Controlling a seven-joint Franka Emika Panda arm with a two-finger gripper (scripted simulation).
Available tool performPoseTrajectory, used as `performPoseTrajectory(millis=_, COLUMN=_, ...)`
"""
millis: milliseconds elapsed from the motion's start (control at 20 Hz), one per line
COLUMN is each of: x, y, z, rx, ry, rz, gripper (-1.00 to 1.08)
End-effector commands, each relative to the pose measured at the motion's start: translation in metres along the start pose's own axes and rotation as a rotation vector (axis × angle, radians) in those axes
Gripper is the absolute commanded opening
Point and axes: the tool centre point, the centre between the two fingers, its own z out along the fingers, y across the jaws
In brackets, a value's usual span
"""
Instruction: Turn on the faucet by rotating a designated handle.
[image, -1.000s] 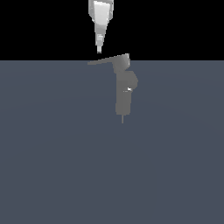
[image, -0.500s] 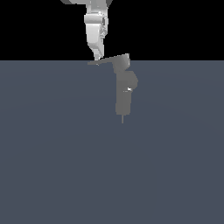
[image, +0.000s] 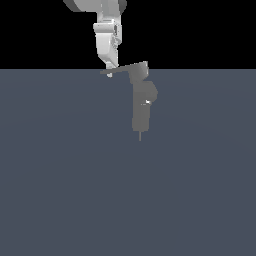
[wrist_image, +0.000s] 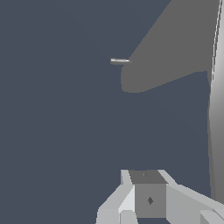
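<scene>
The glossy white robot arm (image: 106, 35) has come down from the top of the exterior view: a second ago only its narrow tapered tip showed above the scene, half a second ago more of the white links had dropped in, and now the broad grey-and-white upper link is in frame too. Its gripper (image: 109, 70) has sunk from clear above the long thin flat grey handle (image: 120, 69) to the pointed free end of that lever, where it now looks to be touching or just beside the tip. The handle itself has not moved, its tilt and pointed end just as before.
</scene>
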Motion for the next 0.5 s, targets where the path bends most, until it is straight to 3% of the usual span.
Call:
performPoseTrajectory(millis=0, x=0.000, y=0.000, z=0.000, rx=0.000, ry=0.000, rz=0.000, gripper=-1.00)
performPoseTrajectory(millis=450, x=-0.001, y=0.016, z=0.000, rx=0.000, ry=0.000, rz=0.000, gripper=-1.00)
